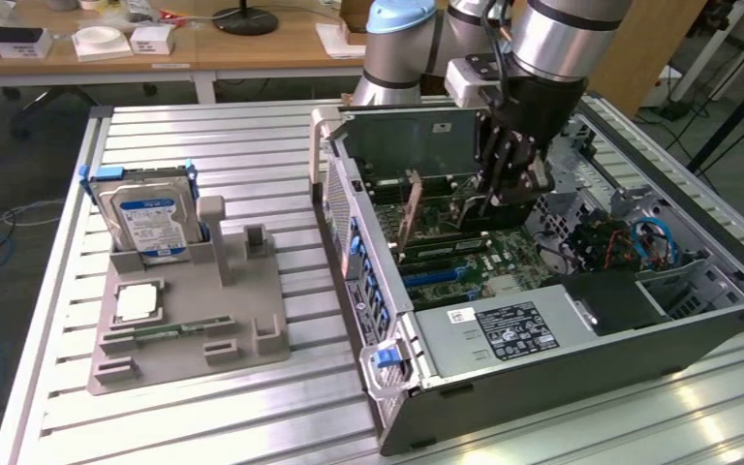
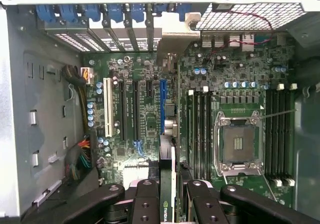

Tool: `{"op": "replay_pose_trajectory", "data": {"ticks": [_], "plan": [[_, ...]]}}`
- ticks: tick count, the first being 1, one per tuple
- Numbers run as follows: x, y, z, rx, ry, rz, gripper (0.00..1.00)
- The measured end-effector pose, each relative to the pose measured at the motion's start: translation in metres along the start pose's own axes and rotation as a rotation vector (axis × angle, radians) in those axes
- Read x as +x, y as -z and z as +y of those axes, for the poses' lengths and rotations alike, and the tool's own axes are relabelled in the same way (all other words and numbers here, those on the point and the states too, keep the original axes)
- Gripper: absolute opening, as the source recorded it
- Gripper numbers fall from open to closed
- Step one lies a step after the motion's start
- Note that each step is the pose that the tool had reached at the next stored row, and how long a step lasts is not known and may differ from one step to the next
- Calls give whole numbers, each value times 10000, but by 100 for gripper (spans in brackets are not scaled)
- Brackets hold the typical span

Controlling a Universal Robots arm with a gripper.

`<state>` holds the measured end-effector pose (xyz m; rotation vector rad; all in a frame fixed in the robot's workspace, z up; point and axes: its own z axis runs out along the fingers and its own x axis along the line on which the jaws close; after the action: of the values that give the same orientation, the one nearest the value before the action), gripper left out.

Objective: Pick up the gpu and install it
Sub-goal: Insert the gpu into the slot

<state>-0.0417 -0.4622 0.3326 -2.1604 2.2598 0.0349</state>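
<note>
The gpu (image 2: 168, 170) is seen edge-on in the wrist view, a thin card gripped between my two black fingers (image 2: 145, 200). My gripper (image 2: 168, 196) is shut on it. The card's silver bracket (image 2: 173, 40) is still short of the rear slot openings of the open computer case (image 1: 542, 334). The card runs along the blue expansion slot (image 2: 162, 106) on the green motherboard (image 2: 142, 72); whether it sits in the slot cannot be told. In the exterior view my gripper (image 1: 507, 190) is lowered inside the case, with the gpu (image 1: 448, 208) standing on edge between its fingers.
An empty processor socket (image 2: 239, 144) and memory slots (image 2: 199, 129) lie beside the card. On the exterior view's left, a grey fixture (image 1: 204, 329) holds a blue-labelled hard drive (image 1: 152, 221) and a square processor chip (image 1: 137, 302). Cable bundles (image 2: 79, 154) sit along the case wall.
</note>
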Motion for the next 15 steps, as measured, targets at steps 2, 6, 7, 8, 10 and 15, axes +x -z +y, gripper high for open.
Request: {"op": "replay_pose_trajectory", "data": {"ticks": [2, 6, 7, 8, 10, 15], "plan": [[23, -79, 20, 0, 1, 1, 26], [40, -188, 49, -1, 1, 0, 26], [40, -207, 53, 0, 1, 0, 26], [41, -227, 58, 0, 1, 1, 26], [42, -236, 58, 0, 3, 2, 26], [42, -237, 59, 0, 1, 1, 26]]}}
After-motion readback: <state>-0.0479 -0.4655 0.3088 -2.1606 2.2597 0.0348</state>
